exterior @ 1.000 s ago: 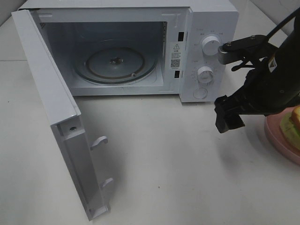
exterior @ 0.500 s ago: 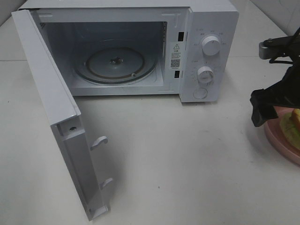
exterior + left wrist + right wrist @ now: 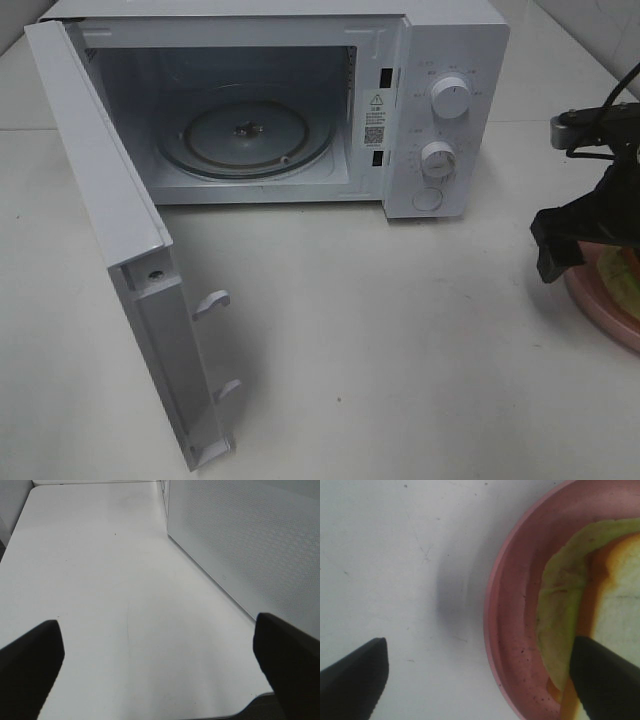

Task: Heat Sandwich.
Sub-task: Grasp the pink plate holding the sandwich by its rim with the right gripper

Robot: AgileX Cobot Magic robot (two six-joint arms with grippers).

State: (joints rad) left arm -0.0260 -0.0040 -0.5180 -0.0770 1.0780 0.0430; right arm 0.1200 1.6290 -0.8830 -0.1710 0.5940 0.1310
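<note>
Pink plate (image 3: 496, 605) with sandwich (image 3: 570, 610), right tool (image 3: 476, 645) spread wide over its rim (left tool (image 3: 156, 620) likewise apart)

microwave (image 3: 450, 45): at back of table (image 3: 400, 350) | door (image 3: 120, 230): swung open to front-left | turntable (image 3: 245, 135): in microwave | plate (image 3: 512, 605): right of microwave, nearer front | sandwich (image 3: 600, 605): on plate

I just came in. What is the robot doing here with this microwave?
The microwave stands with its door swung wide open and nothing on its glass turntable. The right gripper hangs open over the edge of the pink plate that carries the sandwich, and grips nothing yet. The left gripper is open too, over the table, holding nothing. So the sandwich is not yet in the microwave.
</note>
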